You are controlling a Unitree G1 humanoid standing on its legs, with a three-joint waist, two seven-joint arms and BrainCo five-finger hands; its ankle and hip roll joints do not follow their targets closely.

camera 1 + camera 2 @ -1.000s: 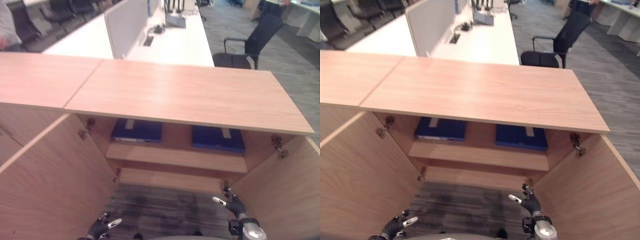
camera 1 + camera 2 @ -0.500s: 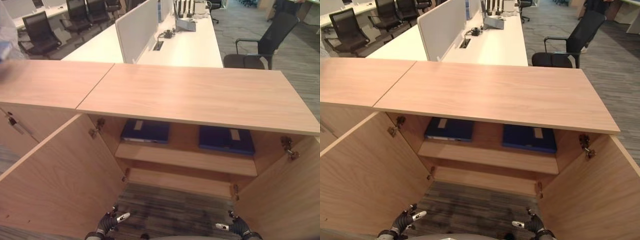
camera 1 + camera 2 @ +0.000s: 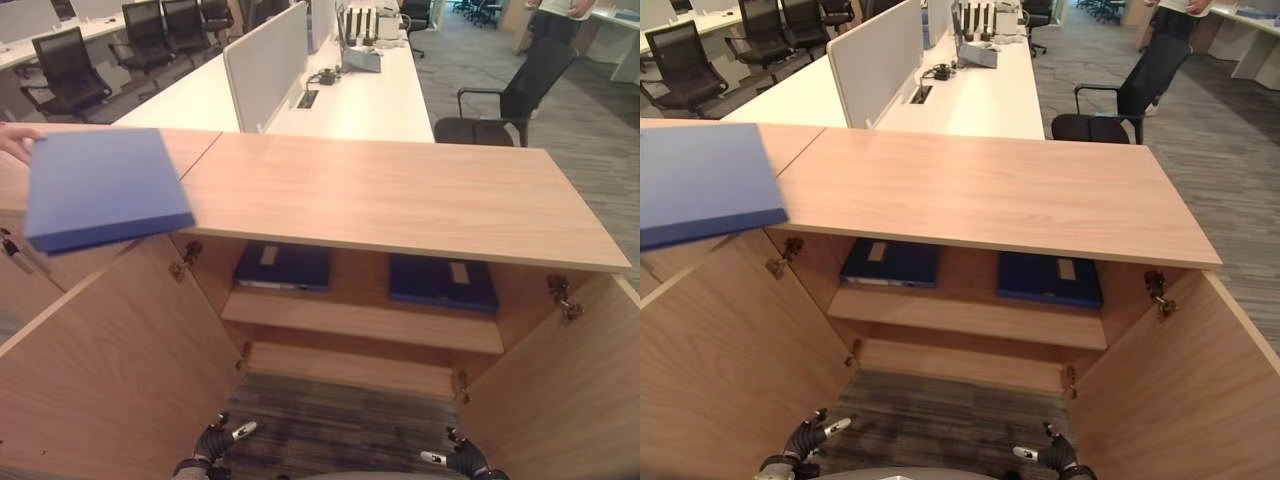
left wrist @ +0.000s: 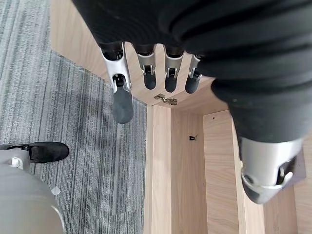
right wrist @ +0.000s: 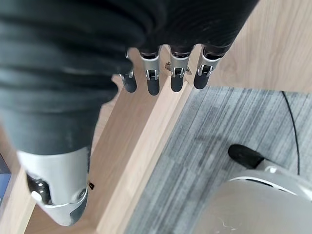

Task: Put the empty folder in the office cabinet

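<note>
Watching a blue folder (image 3: 100,188) arrive from a person's hand (image 3: 17,140) over the open cabinet (image 3: 400,195); my left hand (image 4: 146,73) and right hand (image 5: 165,73) hang empty, fingers relaxed, ready to take it.

two blue folders (image 3: 282,267) crowd the shelf (image 3: 362,322); lower compartment (image 3: 350,368) open.

A flat blue folder (image 3: 100,187) is held roughly level over the left end of the open office cabinet (image 3: 400,195), its two doors swung wide, a person's hand (image 3: 15,142) gripping its far corner.
</note>
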